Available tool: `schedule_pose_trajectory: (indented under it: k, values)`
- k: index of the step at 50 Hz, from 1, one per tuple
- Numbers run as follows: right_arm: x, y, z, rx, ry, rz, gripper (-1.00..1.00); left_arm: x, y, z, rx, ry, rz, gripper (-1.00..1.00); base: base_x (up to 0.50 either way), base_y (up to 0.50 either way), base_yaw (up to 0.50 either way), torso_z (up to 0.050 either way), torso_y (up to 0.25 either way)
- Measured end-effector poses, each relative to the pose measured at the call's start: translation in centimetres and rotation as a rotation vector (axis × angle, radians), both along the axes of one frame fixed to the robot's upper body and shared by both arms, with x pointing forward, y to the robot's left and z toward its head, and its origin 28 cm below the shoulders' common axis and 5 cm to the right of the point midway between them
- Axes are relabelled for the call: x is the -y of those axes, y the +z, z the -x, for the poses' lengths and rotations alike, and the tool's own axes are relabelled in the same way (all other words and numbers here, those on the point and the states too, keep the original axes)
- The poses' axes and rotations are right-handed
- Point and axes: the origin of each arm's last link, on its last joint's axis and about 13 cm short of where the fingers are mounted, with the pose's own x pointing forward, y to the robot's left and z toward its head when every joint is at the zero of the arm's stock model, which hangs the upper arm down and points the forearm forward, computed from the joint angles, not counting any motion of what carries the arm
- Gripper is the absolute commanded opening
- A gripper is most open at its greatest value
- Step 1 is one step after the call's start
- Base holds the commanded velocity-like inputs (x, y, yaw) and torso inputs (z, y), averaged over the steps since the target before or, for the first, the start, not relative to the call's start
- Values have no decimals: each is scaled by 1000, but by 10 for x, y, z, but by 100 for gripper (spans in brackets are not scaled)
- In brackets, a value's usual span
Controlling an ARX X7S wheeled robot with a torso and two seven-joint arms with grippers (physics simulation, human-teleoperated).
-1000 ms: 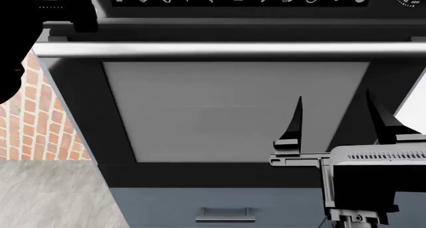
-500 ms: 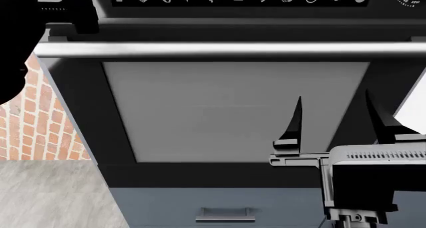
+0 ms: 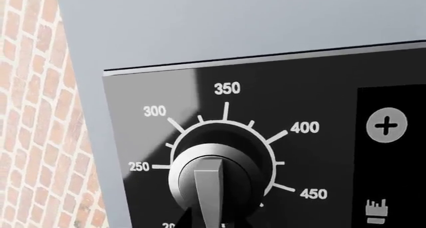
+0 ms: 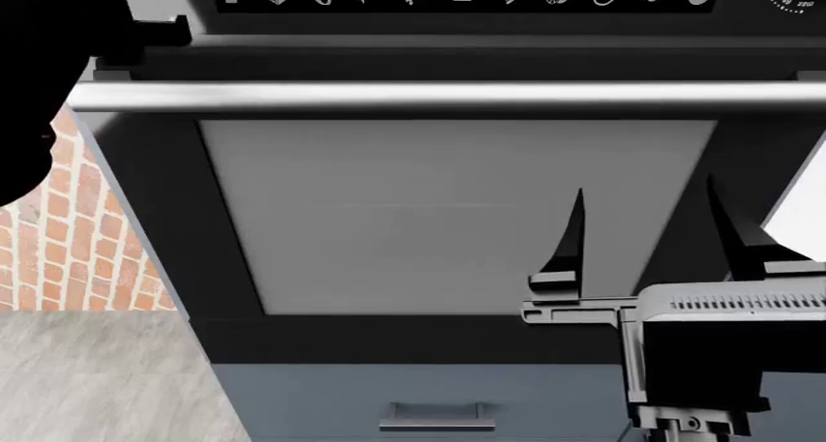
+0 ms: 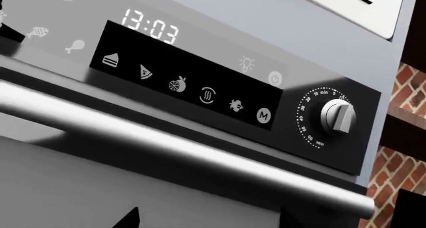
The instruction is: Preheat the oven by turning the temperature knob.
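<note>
The temperature knob [image 3: 213,180] is silver with a raised ridge, set in a dial marked 250 to 450 on the black oven panel [image 3: 319,88]. My left gripper [image 3: 213,219] is shut on it, with dark fingertips [image 3: 185,219] pressed against both sides of the ridge. In the head view the left gripper [image 4: 145,7] sits at the panel's left end and hides the knob. My right gripper [image 4: 645,192] is open and empty, held in front of the oven door glass [image 4: 439,210]. It also shows in the right wrist view [image 5: 207,219].
A long silver door handle [image 4: 427,96] runs across the oven. A timer knob [image 5: 336,115] sits at the panel's right end, past a row of icons and a clock display [image 5: 149,27]. A drawer handle [image 4: 436,418] is below. The brick wall [image 4: 77,239] is at the left.
In the head view the left gripper's wrist has shifted or turned at the panel's left end. The right arm has not moved.
</note>
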Motion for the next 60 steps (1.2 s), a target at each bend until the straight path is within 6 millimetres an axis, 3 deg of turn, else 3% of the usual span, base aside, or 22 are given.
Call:
schedule_pose_trajectory:
  k: [60]
  values:
    - [-1, -2, -1, -10, 1, 4, 100, -5, 3, -2, -1, 9, -106, -100, 1, 0, -1, 0, 0]
